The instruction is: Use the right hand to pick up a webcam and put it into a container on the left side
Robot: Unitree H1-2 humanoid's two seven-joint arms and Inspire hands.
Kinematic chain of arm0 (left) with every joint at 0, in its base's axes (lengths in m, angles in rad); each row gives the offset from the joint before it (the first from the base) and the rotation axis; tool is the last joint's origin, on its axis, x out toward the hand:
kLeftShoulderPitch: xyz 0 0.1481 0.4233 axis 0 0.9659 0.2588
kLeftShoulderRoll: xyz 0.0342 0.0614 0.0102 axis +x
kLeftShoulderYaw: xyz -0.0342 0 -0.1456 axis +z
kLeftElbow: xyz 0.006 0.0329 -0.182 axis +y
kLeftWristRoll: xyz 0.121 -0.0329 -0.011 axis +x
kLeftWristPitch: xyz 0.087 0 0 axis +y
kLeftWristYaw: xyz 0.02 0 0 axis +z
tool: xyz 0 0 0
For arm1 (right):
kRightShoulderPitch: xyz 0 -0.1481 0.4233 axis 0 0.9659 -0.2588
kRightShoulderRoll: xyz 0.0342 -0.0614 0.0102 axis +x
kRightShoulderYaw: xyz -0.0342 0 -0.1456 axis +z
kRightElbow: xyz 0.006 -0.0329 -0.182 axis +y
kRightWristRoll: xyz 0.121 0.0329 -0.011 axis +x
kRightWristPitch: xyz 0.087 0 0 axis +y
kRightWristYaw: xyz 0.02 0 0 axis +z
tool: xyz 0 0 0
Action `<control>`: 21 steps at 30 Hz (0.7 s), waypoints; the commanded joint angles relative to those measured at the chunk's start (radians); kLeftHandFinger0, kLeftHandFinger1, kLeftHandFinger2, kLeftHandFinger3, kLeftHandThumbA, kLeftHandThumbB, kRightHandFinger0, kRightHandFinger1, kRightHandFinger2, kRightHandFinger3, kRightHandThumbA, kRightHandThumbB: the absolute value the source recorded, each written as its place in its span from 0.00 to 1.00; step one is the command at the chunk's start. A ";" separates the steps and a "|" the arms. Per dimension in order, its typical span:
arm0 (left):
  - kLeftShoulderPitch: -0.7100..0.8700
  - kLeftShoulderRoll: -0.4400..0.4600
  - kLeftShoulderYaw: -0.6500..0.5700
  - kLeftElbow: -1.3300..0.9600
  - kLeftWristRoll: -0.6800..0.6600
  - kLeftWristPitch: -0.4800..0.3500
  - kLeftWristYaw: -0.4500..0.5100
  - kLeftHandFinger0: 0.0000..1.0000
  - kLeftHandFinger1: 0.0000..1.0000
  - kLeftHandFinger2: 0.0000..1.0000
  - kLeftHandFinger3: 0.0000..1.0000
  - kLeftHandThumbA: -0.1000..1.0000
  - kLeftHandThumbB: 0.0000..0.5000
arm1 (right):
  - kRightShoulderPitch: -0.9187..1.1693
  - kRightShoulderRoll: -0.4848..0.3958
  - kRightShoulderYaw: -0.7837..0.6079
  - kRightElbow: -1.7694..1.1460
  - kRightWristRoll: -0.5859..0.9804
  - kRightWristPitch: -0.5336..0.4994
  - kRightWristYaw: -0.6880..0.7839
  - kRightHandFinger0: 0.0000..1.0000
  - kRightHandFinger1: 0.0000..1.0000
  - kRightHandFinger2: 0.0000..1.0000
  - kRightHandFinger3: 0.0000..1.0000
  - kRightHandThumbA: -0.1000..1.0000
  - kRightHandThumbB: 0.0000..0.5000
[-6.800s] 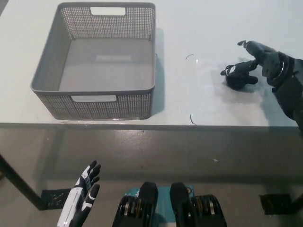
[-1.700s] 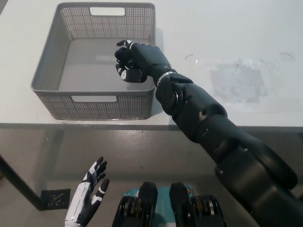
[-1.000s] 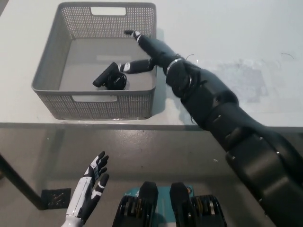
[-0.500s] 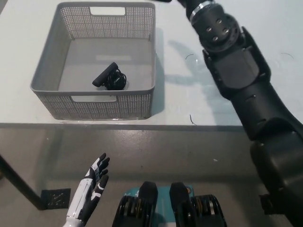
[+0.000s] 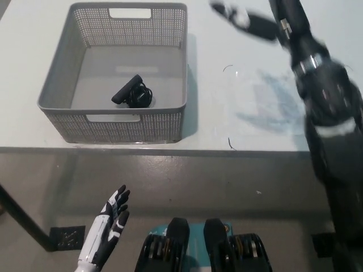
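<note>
Inside the grey basket (image 5: 57, 96) the webcam (image 5: 131, 92) has been left — placement judged done — the empty, spread right hand (image 5: 247, 20) withdrawn high, the open left hand (image 5: 109, 226) idling low.

Webcam (image 5: 131, 93): a small black device with an elongated bar-shaped body and a rounded, bulkier part beside it, possibly its mount or coiled cable. It lies on the floor of the container (image 5: 57, 90), near the front wall and slightly right of centre, its bar angled diagonally. Container: a grey, perforated, rectangular basket with cut-out handles, standing upright on the left of the white surface (image 5: 255, 130).
</note>
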 commanded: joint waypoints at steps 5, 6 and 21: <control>0.017 0.040 0.000 -0.040 -0.014 -0.014 -0.025 1.00 1.00 1.00 1.00 0.88 0.44 | 0.442 -0.074 -0.096 -0.614 0.280 0.019 0.050 1.00 1.00 1.00 1.00 1.00 0.72; 0.013 0.040 0.000 -0.037 -0.013 -0.020 -0.023 1.00 1.00 1.00 1.00 0.88 0.44 | 0.485 -0.076 -0.098 -0.638 0.287 0.004 0.048 1.00 1.00 1.00 1.00 1.00 0.74; -0.014 0.034 -0.005 -0.032 -0.016 0.000 -0.027 1.00 1.00 1.00 1.00 0.88 0.47 | 0.884 0.010 -0.062 -0.339 0.357 -0.254 0.082 1.00 1.00 1.00 1.00 1.00 0.51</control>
